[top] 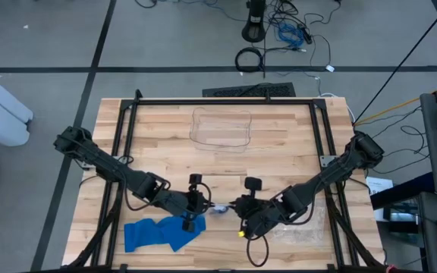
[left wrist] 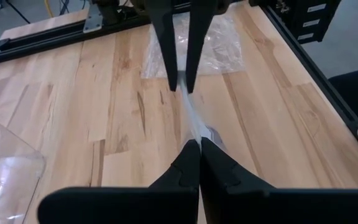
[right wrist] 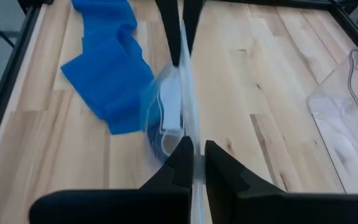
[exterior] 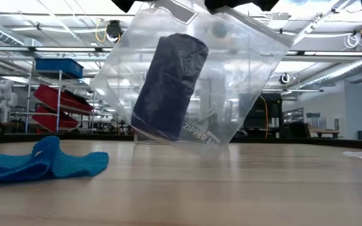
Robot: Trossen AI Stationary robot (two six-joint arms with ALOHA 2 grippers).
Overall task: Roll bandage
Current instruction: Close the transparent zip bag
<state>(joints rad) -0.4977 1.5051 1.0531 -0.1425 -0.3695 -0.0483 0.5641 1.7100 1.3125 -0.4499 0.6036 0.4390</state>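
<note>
Bandage (exterior: 168, 88), a dark roll, sits inside a clear zipper bag (exterior: 231, 81) held up above the near middle of the desk (top: 279, 144). Left gripper (left wrist: 194, 146) and right gripper (right wrist: 194, 155) each have their jaws pinched shut on the bag's thin top edge. The bag looks slippery and floppy, and the roll looks soft and light. Just left lies a soft blue cloth (top: 158, 233). Farther back sits a clear tray (top: 221, 129).

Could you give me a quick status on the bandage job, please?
Left hand and right hand both shut on the zipper bag, held off the table. Dark bandage roll inside. Blue bandage loose on the table.
</note>
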